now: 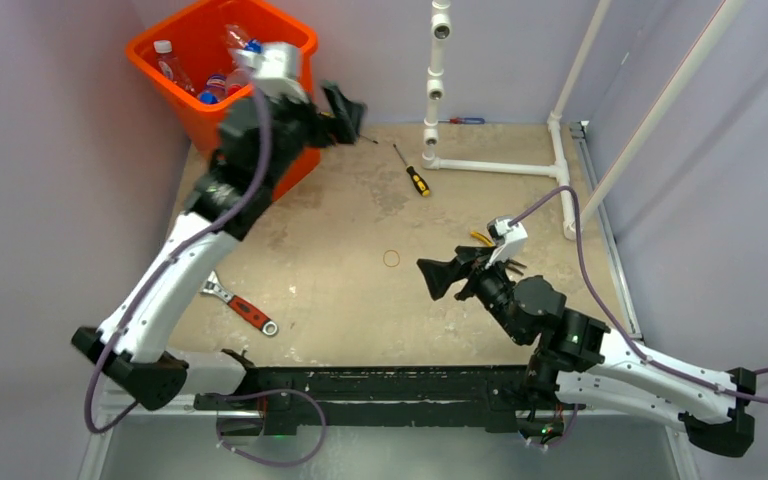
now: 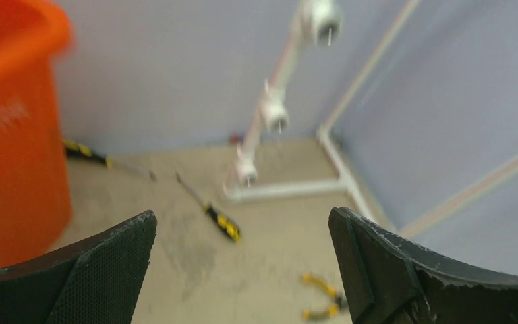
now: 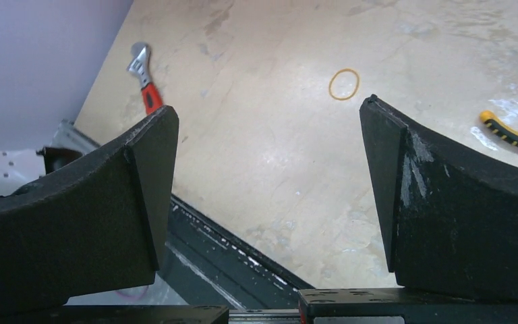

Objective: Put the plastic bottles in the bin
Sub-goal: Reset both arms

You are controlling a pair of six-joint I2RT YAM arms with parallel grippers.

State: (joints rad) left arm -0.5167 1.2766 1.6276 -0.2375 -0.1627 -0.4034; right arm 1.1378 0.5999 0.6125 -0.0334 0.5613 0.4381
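From above, we see the bottles lying inside the bin, which stands at the far left corner of the desk. Only this view looks into the bin. The left wrist camera catches just its blurred orange wall at the left edge.

The left end effector hangs just right of the bin, its jaws apart and nothing between them. Its own camera confirms the wide gap and looks through it to a screwdriver lying on the desk. It also shows a second screwdriver close to the bin's base, which the arm mostly hides from above. Beyond them stands the pipe frame, and the pliers lie nearer the camera.

The right end effector is held well above the desk, right of its middle, well apart from the bin, its jaws also spread and holding nothing. Its wrist view shows the wrench at the left and a thin yellow ring between the fingers' tips. A pliers handle shows at the right edge, but neither the bin nor the bottles appear in this view
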